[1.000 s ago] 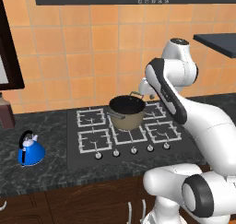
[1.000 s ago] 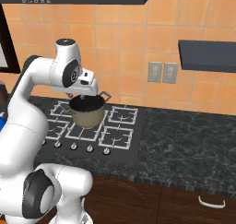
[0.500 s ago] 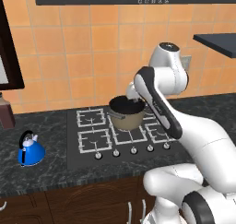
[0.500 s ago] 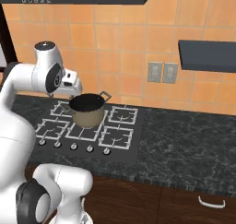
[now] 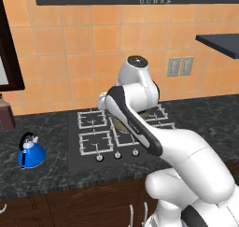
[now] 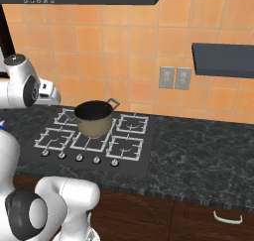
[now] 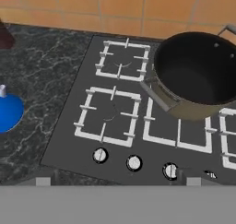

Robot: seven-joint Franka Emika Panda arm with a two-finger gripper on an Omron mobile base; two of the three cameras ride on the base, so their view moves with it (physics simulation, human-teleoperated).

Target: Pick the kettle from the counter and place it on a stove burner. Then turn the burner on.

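Dark-fingered gripper [image 7: 119,178] first: in the hand view its two tips sit way out toward either side of the bottom, so the jaws are spread wide with nothing between them. It's holding nothing. It hangs above the front edge of the stove, over the row of round knobs [image 7: 133,162].

Just past the knobs is the front left stove burner [image 7: 108,114], a bare silver-white grate. Beside it toward the back, a big bronze-brown pot [image 7: 198,75] with a dark inside sits on the middle grates, one of its handles poking out toward the bare burner. The right base view shows that pot [image 6: 94,118] upright in the middle of the stove.

The kettle [image 5: 31,151], small, blue, with a thin black arched handle, stands upright on the counter [image 5: 51,179] left of the stove. It's well apart from the grates and nowhere near the gripper. In the hand view the kettle [image 7: 7,111] is just a blue blob cut off by the left edge.

Further out: an orange tiled wall [image 5: 70,58] behind the stove, two wall outlets [image 6: 174,78], a dark shelf [image 6: 223,59] up on the right, and dark brown cabinet fronts [image 6: 198,220] under the stone top. There's a dark brownish thing [image 5: 5,114] at the far left of the counter, can't tell what it is.
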